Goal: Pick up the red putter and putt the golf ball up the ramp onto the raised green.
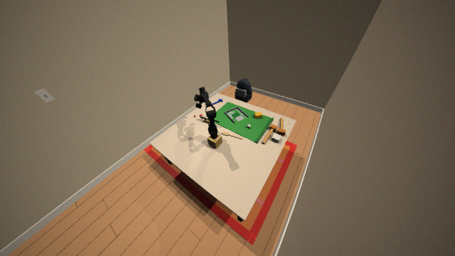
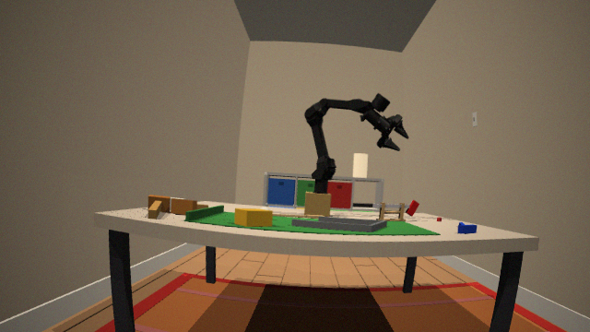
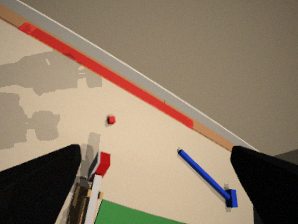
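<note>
The red putter's red head (image 1: 201,115) (image 2: 412,207) (image 3: 104,163) sticks up from a small wooden rack (image 2: 392,212) that holds the putter; its pale shaft (image 3: 93,200) slants over the rack. A white golf ball (image 1: 249,126) sits on the green mat (image 1: 259,132) (image 2: 217,219) (image 3: 135,215); I cannot see it in the exterior view. Grey walls (image 2: 341,225) surround the raised green (image 1: 235,114), with a pale ramp (image 1: 240,119) on the ball's side. My gripper (image 1: 197,101) (image 2: 403,143) (image 3: 158,153) is open and empty, high above the table and pointing down at a slant.
A blue putter (image 1: 217,102) (image 2: 466,228) (image 3: 205,175) lies beyond the mat. A small red cube (image 1: 195,116) (image 2: 439,219) (image 3: 111,120) lies near the rack. A yellow block (image 1: 258,115) (image 2: 253,218) stands on the mat. Wooden mallets (image 1: 281,131) and a white block (image 1: 276,137) lie past its right side.
</note>
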Available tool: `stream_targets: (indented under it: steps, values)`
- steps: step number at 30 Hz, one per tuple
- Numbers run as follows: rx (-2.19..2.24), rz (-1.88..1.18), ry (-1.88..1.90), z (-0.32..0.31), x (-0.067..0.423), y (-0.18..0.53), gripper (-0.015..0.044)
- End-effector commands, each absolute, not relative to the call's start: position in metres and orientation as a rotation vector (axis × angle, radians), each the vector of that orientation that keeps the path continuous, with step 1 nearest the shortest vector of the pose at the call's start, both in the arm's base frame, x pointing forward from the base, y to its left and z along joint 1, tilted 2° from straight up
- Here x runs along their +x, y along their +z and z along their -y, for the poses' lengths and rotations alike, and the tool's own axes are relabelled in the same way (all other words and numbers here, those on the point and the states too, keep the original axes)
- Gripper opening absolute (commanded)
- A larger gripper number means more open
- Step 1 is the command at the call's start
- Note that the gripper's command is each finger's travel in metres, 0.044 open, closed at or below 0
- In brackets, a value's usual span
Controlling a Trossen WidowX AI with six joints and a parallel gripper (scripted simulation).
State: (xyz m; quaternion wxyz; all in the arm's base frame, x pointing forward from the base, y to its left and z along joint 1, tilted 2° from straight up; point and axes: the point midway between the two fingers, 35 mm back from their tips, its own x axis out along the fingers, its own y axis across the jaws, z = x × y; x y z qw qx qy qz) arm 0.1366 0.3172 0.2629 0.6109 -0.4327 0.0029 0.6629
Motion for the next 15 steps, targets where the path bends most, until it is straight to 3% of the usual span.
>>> stream_targets:
  steps: [1,9,15]
  values:
    - [-1.094,-0.217,1.488,-0.294,0.175,0.202,0.044]
    - [-1.172,-0.607,1.456,-0.224,0.223,0.104,0.044]
    - [-1.149,-0.865,1.471,-0.17,0.226,0.049,0.044]
